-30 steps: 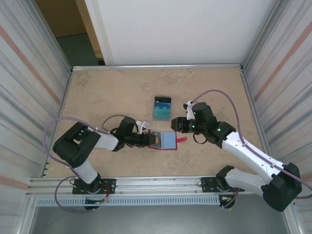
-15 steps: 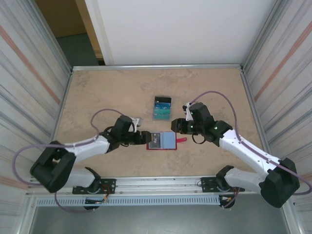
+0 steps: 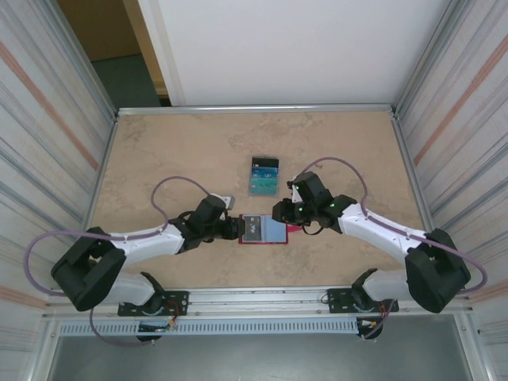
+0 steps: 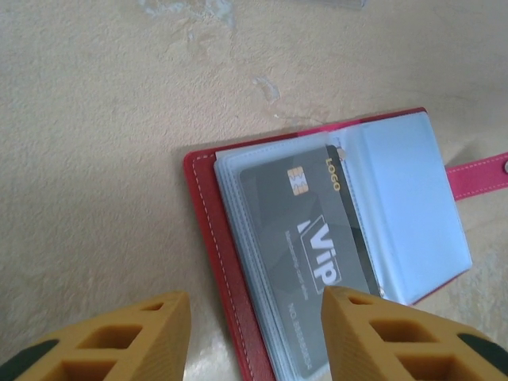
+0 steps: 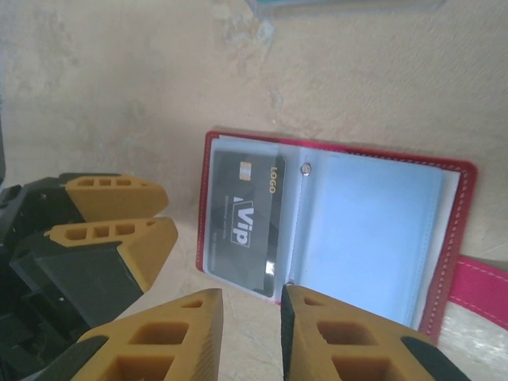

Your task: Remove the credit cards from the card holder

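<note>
The red card holder lies open on the table, its pale clear sleeves up. A dark credit card marked VIP sits in the left sleeve, also seen in the right wrist view. More credit cards, blue and teal, lie in a pile further back. My left gripper is open, its jaws astride the holder's left red edge; one fingertip is over the card. My right gripper hovers above the far edge of the holder's right half, jaws a narrow gap apart with nothing between them.
The holder's red snap tab sticks out to the right. Bare beige table surrounds the two arms, with metal walls on both sides and a rail along the near edge.
The holder's left flap, tilted up a second ago, now lies flat. My right gripper has moved left onto the holder and its jaws have narrowed. My left arm has stretched out low.
</note>
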You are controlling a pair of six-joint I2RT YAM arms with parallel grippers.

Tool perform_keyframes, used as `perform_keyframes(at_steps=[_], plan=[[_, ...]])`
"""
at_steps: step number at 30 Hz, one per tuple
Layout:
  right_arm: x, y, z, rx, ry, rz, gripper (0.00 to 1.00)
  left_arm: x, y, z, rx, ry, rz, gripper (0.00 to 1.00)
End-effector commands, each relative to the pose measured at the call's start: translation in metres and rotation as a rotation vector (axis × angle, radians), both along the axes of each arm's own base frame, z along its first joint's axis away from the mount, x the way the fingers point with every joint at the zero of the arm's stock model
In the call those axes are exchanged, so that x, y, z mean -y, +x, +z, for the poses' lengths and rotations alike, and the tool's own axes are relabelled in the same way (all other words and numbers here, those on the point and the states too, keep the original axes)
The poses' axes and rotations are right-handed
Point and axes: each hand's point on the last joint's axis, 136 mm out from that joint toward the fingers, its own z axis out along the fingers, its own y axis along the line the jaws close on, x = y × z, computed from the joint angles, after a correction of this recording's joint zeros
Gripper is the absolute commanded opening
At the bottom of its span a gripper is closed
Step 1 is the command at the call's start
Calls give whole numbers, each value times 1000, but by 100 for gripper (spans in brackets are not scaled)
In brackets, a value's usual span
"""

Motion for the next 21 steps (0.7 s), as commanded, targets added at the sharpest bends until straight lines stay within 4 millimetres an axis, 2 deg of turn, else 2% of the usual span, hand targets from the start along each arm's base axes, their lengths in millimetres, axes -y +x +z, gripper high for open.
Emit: perform_keyframes(at_steps=[1,12,21], plan=[[-16,-2,-8,-43,63,11,21,13,14,11,61,-21,-16,42],[-42,-5,-46,-152,104,43,17,16,13,-6,62,66,-68,35],[-40,-3,-64,-210,102,13,16,14,14,-10,105,207,-98,34]])
